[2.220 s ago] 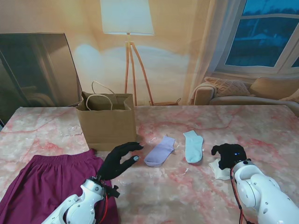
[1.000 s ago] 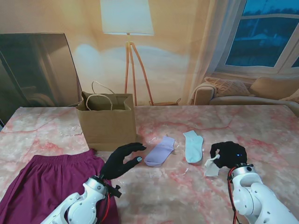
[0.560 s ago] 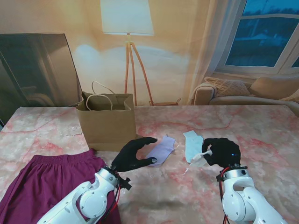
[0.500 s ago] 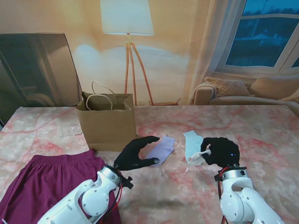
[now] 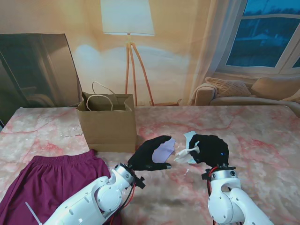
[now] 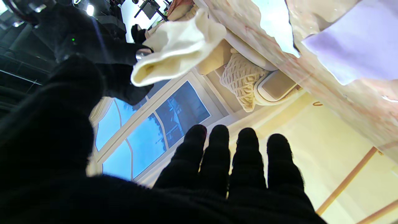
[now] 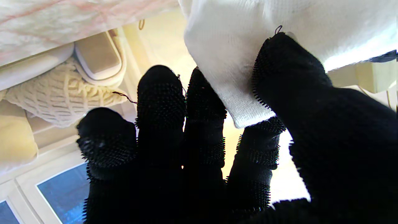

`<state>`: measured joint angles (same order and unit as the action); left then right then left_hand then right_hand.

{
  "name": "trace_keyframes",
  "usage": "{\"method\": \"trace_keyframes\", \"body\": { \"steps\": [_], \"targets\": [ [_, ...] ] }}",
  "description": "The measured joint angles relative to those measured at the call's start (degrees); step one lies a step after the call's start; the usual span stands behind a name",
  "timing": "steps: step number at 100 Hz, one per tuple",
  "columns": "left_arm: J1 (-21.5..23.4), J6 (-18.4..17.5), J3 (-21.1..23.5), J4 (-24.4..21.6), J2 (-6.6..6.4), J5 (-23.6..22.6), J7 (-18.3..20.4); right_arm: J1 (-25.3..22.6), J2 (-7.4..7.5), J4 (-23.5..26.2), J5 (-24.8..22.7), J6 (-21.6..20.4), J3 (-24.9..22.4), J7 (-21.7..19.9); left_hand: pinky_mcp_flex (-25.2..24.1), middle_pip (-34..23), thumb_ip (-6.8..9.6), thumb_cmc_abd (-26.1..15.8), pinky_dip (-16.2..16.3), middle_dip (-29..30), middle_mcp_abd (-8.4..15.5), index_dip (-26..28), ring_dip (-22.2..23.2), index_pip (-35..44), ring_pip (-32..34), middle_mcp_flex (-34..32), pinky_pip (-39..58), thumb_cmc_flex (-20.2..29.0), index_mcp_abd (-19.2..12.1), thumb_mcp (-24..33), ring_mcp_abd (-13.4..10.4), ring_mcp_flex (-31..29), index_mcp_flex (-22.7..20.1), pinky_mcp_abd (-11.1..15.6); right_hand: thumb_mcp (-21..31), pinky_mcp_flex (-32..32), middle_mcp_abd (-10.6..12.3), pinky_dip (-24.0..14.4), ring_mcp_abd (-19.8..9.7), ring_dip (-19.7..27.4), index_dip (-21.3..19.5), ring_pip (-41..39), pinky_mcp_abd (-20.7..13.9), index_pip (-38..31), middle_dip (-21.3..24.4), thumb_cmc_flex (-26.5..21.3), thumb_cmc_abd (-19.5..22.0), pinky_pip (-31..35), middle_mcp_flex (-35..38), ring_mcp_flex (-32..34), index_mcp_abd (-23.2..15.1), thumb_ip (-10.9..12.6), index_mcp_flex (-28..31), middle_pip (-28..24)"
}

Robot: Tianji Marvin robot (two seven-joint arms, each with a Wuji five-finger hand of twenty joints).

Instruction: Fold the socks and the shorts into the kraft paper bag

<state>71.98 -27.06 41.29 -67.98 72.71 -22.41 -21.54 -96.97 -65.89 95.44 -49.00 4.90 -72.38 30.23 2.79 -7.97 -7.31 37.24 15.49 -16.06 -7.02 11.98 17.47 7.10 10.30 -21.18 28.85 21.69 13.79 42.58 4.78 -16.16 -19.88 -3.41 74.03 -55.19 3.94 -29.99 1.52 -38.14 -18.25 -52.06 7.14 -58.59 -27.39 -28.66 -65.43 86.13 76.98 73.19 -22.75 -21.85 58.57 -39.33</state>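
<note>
Two gloved hands are seen mid-table. A white sock [image 5: 183,152] is pinched by the right hand [image 5: 209,149]; the left hand [image 5: 149,154] is spread empty over a lilac sock [image 5: 164,151]. Maroon shorts [image 5: 42,187] are laid near left, a paper bag [image 5: 107,123] farther back.

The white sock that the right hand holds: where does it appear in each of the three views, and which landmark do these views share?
Stand view: the white sock sticks out of the right hand, between both hands, above the table.
Left wrist view: it hangs from the right hand at, free of the left hand.
Right wrist view: it is pinched between thumb and fingers at.
Shared landmark: the knitted cushion.
</note>
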Motion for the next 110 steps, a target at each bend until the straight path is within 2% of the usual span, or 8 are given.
{"method": "trace_keyframes", "body": {
  "steps": [48, 56, 69, 78, 83, 90, 96, 110],
  "targets": [
    [-2.7, -1.6, -3.1, 3.4, 1.99, -0.1, -1.4, 1.5, -0.97, 0.9, 0.9, 0.7, 3.8, 2.7, 0.5, 0.0, -0.81, 4.1, 0.0, -0.5, 0.0, 0.3, 0.0, 1.2, 0.4, -0.2, 1.5, -1.4, 0.0, 5.5, 0.3, -0.9, -0.3, -0.3, -0.1, 0.0, 0.0, 0.0, 0.1, 0.0, 0.3, 0.0, 0.1, 0.0, 0.0, 0.0, 1.4, 0.7, 0.0, 0.0, 0.6, 0.0, 0.0, 0.0],
    [-2.7, -1.5, -3.4, 4.0, 2.29, -0.6, -2.8, 1.5, -1.06, 1.3, 1.0, 0.8, 4.2, 3.1, 1.8, -1.1, -0.81, 3.7, 1.3, -1.2, 0.0, 2.2, 0.8, 4.1, 1.3, -3.9, 4.1, -1.3, -0.6, 5.4, 0.7, -3.9, -2.6, -0.7, -0.6, 0.0, 0.0, 0.0, 0.1, 0.0, 0.3, 0.0, 0.1, 0.0, 0.0, 0.0, 1.5, 0.7, 0.0, 0.0, 0.6, 0.0, 0.0, 0.0],
    [-2.7, -1.7, -3.5, 5.6, 3.44, -1.1, -7.4, 1.4, -1.12, 2.0, 0.9, 0.6, 4.8, 3.1, 6.5, -5.4, -0.81, 0.5, 5.3, -4.5, 0.0, 9.1, 4.0, 16.2, 6.8, -14.1, 13.4, 3.6, -5.9, 5.3, 0.8, -12.9, -7.3, -2.0, -0.6, 0.0, 0.0, 0.0, 0.1, 0.0, 0.3, 0.0, 0.1, 0.0, 0.0, 0.0, 1.6, 0.7, 0.0, 0.0, 0.6, 0.0, 0.0, -0.2],
    [-2.5, -1.9, -3.4, 7.0, 4.68, -2.2, -12.8, 1.2, -1.13, 2.2, 0.6, 0.3, 4.8, 2.9, 9.8, -9.4, -0.81, -0.4, 8.1, -7.9, 1.6, 14.8, 8.9, 27.3, 12.7, -20.9, 21.0, 5.7, -10.5, 7.2, 0.8, -19.9, -9.0, -5.3, -0.6, 0.0, 0.0, 0.0, 0.1, 0.0, 0.3, 0.0, 0.1, 0.0, 0.0, 0.0, 1.6, 0.7, 0.0, 0.0, 0.6, 0.0, 0.0, -0.4],
    [-2.3, -2.3, -3.0, 7.3, 5.17, -2.5, -13.6, 1.2, -1.13, 2.3, 0.6, 0.0, 4.8, 2.8, 11.7, -11.5, -0.81, -1.6, 9.8, -9.5, 2.4, 17.2, 11.6, 32.8, 15.3, -25.3, 24.6, 8.0, -13.1, 8.3, 0.9, -23.4, -11.6, -6.6, -0.6, 0.0, -0.1, 0.0, 0.1, 0.0, 0.3, 0.0, 0.1, 0.0, 0.0, 0.0, 1.6, 0.7, 0.0, 0.0, 0.6, 0.0, 0.0, -0.4],
    [-1.8, -3.8, -2.1, 7.3, 5.70, -1.5, -13.0, 1.2, -1.13, 2.3, 0.7, -0.2, 5.0, 2.9, 13.1, -13.4, -0.81, -2.2, 11.4, -11.9, 2.9, 15.5, 14.6, 40.2, 18.4, -29.6, 27.9, 14.8, -17.6, 5.4, 1.4, -27.0, -14.4, -7.8, -0.7, 0.0, -0.1, 0.0, 0.1, 0.0, 0.3, 0.0, 0.1, 0.0, 0.0, 0.0, 1.8, 0.7, 0.0, 0.0, 0.7, 0.0, 0.0, -0.5],
    [-1.4, -5.0, -1.6, 7.0, 5.86, 1.4, -11.1, 1.2, -1.14, 2.2, 1.0, -0.4, 5.2, 3.0, 13.8, -13.4, -0.81, -3.3, 12.2, -18.2, 2.9, 11.6, 16.4, 44.7, 20.8, -35.4, 29.9, 19.0, -20.2, 3.6, 1.7, -29.4, -17.9, -8.9, -0.7, 0.0, -0.1, 0.0, 0.1, 0.0, 0.3, 0.0, 0.1, 0.0, 0.0, 0.0, 1.9, 0.7, 0.0, 0.0, 0.7, 0.0, 0.0, -0.6],
    [-0.5, -4.4, -0.9, 5.7, 5.76, 1.5, -10.6, 1.2, -1.20, 2.0, 1.5, -1.0, 5.4, 3.1, 16.1, -11.1, -0.81, -3.7, 13.6, -26.8, 3.1, 9.2, 19.9, 47.7, 25.8, -45.2, 33.1, 23.6, -20.8, 3.0, 2.4, -33.7, -21.7, -10.0, -0.7, 0.0, -0.1, 0.0, 0.1, 0.0, 0.3, 0.0, 0.1, 0.0, 0.0, 0.0, 1.9, 0.8, 0.0, 0.0, 0.7, 0.0, 0.0, -0.7]
  ]
}}
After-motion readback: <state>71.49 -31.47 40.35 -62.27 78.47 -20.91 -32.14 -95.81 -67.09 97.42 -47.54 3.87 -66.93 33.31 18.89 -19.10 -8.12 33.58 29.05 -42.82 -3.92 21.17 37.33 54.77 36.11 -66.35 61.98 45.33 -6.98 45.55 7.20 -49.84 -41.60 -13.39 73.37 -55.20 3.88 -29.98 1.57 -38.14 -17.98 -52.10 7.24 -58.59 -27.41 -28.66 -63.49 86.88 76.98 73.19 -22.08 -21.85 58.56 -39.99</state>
